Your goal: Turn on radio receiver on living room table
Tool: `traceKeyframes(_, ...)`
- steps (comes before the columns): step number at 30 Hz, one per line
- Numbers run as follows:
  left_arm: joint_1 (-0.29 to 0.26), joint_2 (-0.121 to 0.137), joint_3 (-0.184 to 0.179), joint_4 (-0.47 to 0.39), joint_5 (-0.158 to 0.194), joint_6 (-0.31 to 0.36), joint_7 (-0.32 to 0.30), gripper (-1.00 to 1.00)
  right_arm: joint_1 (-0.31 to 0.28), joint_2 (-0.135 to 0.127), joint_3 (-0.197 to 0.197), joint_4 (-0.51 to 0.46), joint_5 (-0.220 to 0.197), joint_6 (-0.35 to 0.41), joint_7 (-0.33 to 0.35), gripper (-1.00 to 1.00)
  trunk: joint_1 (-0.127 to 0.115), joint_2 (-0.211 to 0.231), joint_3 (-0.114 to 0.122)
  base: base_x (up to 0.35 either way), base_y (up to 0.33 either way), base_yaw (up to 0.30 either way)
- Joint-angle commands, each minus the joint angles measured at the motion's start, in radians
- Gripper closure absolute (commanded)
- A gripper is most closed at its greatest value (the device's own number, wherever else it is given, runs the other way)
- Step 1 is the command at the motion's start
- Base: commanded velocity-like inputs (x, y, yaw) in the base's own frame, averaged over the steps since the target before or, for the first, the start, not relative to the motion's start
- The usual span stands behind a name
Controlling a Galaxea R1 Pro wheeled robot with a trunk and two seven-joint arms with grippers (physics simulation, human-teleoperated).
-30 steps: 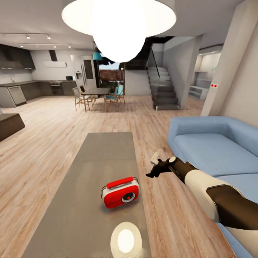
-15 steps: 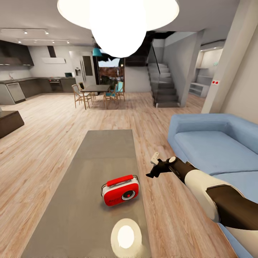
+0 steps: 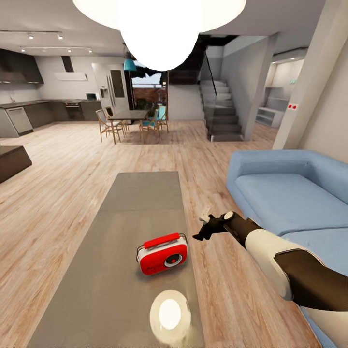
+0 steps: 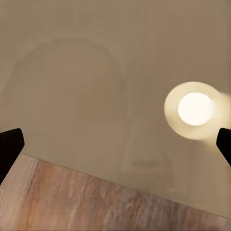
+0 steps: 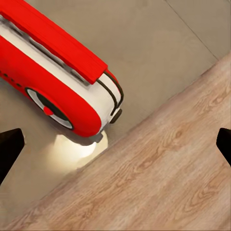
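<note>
Head view looks down the length of the long grey desk [image 3: 140, 212], which runs away from the robot across the light wood floor [image 3: 63, 193] of the living room. The radio receiver [image 3: 162, 253] stands upright on the desk toward its near end, close to the right long edge, its round dial facing the robot and its red handle on top. Nearer still on the glossy top lies the bright reflection [image 3: 169, 314] of the white pendant lamp [image 3: 159, 24] hanging overhead.

The right arm reaches in from the lower right, forearm angled up and toward the desk, wrist bent so that the right claw [image 3: 200, 234] hangs over the floor just beside the desk's right edge, near the radio but apart from it. In the right wrist view its two dark fingertips [image 5: 10, 149] sit at opposite sides of the picture, spread wide, with the radio's white end, handle and dial between them and the desk edge crossing on a slant.

Left wrist view shows the left claw's fingertips [image 4: 10, 149] likewise wide apart above the desk's near edge, with the lamp's glare on the top. A blue sofa [image 3: 290, 193] stands to the right of the desk.
</note>
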Motion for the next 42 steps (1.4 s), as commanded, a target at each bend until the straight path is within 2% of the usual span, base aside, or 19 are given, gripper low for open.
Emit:
traceKeyframes(1,0.000,0.000,0.000,0.000,0.000,0.000,0.000,-1.00,0.000,0.002,0.000,0.000,0.000,0.000,0.004,-1.00,0.000,0.000,-0.002,0.000,0.000,0.000)
traceKeyframes(5,0.000,0.000,0.000,0.000,0.000,0.000,0.000,-1.00,0.000,0.007,-0.002,-0.020,-0.001,0.001,0.012,-1.00,0.000,0.000,-0.008,0.000,0.000,0.000)
traceKeyframes(11,0.000,0.000,0.000,0.000,0.000,0.000,0.001,-1.00,0.000,0.053,0.000,-0.041,0.001,0.013,0.000,-1.00,0.000,0.000,-0.018,0.000,0.000,0.000)
traceKeyframes(15,0.000,0.000,0.000,0.000,0.000,0.000,0.001,-1.00,0.000,0.064,0.001,-0.042,0.001,0.015,-0.001,-1.00,0.000,0.000,-0.024,0.000,0.000,0.000)
traceKeyframes(18,0.000,0.000,0.000,0.000,0.000,0.000,0.001,-1.00,0.000,0.083,0.002,-0.042,0.005,0.023,-0.014,-1.00,0.000,0.000,-0.029,0.000,0.000,0.000)
traceKeyframes(21,0.000,0.001,0.000,0.000,0.000,0.001,0.000,-1.00,0.000,0.098,0.003,-0.042,0.009,0.045,-0.050,-1.00,0.000,0.000,-0.034,0.000,0.000,0.000)
traceKeyframes(27,0.000,0.000,0.000,0.000,0.000,0.001,0.000,-1.00,0.000,0.146,0.005,-0.042,0.008,0.094,-0.156,-1.00,0.000,0.000,-0.043,0.000,0.000,0.000)
traceKeyframes(33,0.000,0.000,0.000,0.000,0.000,0.000,0.000,-1.00,0.000,0.146,0.005,-0.041,0.006,0.123,-0.214,-1.00,0.000,0.000,-0.053,0.000,0.000,0.000)
traceKeyframes(42,0.000,0.000,0.000,0.000,0.000,0.001,0.000,-1.00,0.000,0.146,0.005,-0.038,0.007,0.129,-0.220,-1.00,0.000,0.000,-0.068,0.000,0.000,0.000)
